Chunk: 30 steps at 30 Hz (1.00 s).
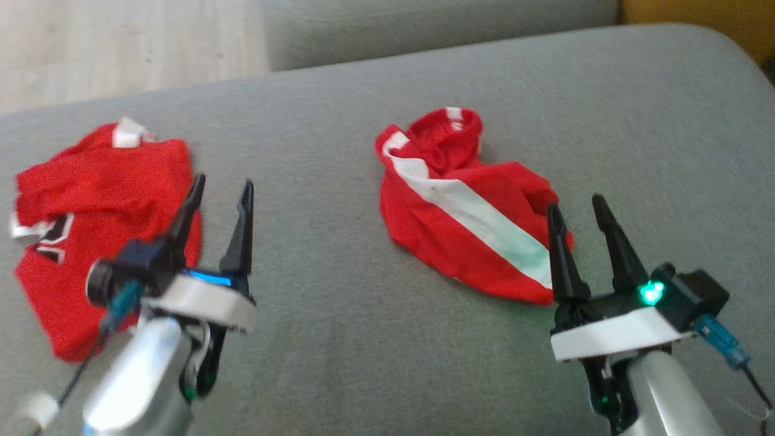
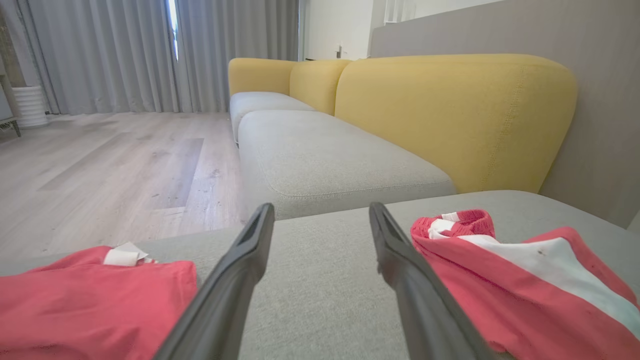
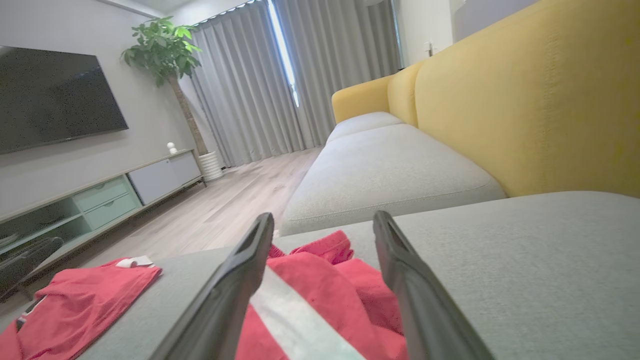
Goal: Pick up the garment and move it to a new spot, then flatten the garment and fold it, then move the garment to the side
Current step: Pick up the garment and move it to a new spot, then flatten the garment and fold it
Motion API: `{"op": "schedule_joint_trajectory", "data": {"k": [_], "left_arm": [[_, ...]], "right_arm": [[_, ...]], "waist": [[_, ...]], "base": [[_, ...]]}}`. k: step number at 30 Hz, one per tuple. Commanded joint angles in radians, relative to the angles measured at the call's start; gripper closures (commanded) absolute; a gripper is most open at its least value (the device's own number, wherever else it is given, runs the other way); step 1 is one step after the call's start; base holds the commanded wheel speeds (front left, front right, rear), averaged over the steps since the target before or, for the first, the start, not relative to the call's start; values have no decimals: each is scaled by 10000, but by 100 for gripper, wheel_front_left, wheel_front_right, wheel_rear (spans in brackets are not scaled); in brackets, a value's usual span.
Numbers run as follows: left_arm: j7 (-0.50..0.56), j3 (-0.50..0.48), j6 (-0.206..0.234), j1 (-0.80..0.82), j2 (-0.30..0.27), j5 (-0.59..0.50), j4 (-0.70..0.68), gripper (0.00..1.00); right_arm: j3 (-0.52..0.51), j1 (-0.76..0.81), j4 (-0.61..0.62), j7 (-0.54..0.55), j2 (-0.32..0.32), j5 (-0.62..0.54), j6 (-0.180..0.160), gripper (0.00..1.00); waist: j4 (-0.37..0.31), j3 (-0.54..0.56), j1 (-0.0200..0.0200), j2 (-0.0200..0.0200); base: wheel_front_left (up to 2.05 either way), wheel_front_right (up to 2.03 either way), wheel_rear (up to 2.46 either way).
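Two red garments lie on the grey sofa seat. One is a roughly folded red shirt with white trim and a dark print, at the left. My left gripper hovers open at its right edge with nothing between the fingers; the shirt shows lower left of that gripper. The other garment is crumpled, red with a broad white stripe, mid-seat. My right gripper stands open at its near right edge, and that garment lies under and between the fingers of the gripper.
The seat's far edge drops to a wooden floor. Another grey seat with yellow backrests continues beyond. A TV, a low cabinet and a plant stand across the room.
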<state>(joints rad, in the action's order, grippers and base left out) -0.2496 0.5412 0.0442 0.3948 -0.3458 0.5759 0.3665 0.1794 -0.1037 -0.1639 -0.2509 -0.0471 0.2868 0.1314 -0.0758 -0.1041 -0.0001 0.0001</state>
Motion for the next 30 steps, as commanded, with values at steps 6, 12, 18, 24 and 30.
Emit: {"op": "schedule_joint_trajectory", "data": {"k": [6, 12, 18, 24, 30], "left_arm": [[-119, -1064, 384, -1499, 55, -949, -1453, 0], [-120, -1957, 504, -2988, 912, -1566, -2293, 0], [-121, -2651, 108, -3444, 1457, -2201, -2527, 0], [-121, -3030, -301, -3445, 1817, -2628, -2344, 0], [-121, -3288, -673, -3460, 2122, -2897, -2107, 0]], "right_arm": [[128, 220, 164, -109, -31, -303, -7, 0], [208, 374, 69, -109, -31, -460, -7, 0], [289, 365, 14, -109, -31, -453, -7, 0], [336, 356, -25, -109, -31, -439, -7, 0], [305, 220, -80, -109, -31, -625, -7, 0]], "waist": [[798, 704, 1, -1], [906, 800, 1, -1], [845, 817, 1, -1], [816, 885, 1, -1], [965, 817, 1, -1]], "base": [[0, 0, 0], [0, 0, 0], [0, 0, 0], [0, 0, 0], [0, 0, 0]]}}
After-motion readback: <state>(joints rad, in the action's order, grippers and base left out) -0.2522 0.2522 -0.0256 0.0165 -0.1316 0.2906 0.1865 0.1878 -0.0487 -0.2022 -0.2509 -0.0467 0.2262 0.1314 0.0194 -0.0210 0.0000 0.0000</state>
